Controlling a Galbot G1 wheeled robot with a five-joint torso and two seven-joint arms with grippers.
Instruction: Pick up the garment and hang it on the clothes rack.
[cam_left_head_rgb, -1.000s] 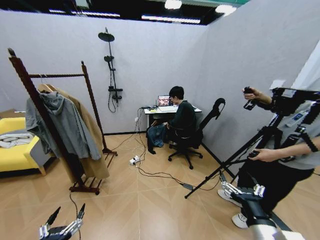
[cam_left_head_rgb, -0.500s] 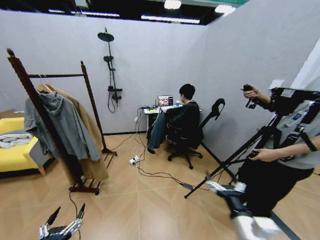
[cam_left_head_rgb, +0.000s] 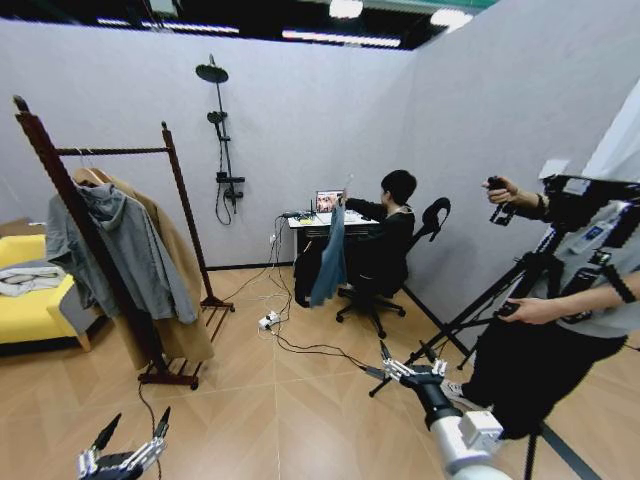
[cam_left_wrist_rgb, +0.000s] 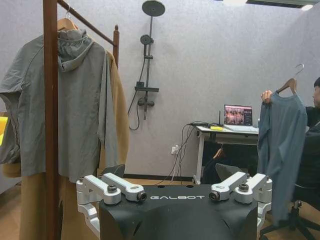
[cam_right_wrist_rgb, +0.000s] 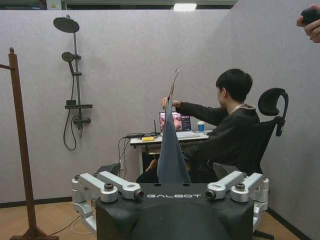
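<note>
Down low, the left claw (cam_left_head_rgb: 128, 440) hangs over the floor with its fingers spread apart. The right claw (cam_left_head_rgb: 410, 368) has swung up and forward since a moment ago, fingers apart too, holding nothing. Farther back, by the table (cam_left_head_rgb: 300, 222), a seated person's hand (cam_left_wrist_rgb: 266, 96) now holds the teal garment (cam_left_head_rgb: 330, 258) up by its hanger. The clothes rack (cam_left_head_rgb: 60, 190) stands far left.

A grey hoodie (cam_left_head_rgb: 120, 255) hung over a tan coat (cam_left_head_rgb: 175, 270). A shower (cam_left_head_rgb: 222, 130) stood on the back wall, a laptop (cam_left_head_rgb: 328, 201) on the desk (cam_left_head_rgb: 305, 222), a yellow sofa (cam_left_head_rgb: 30, 305) at left.
</note>
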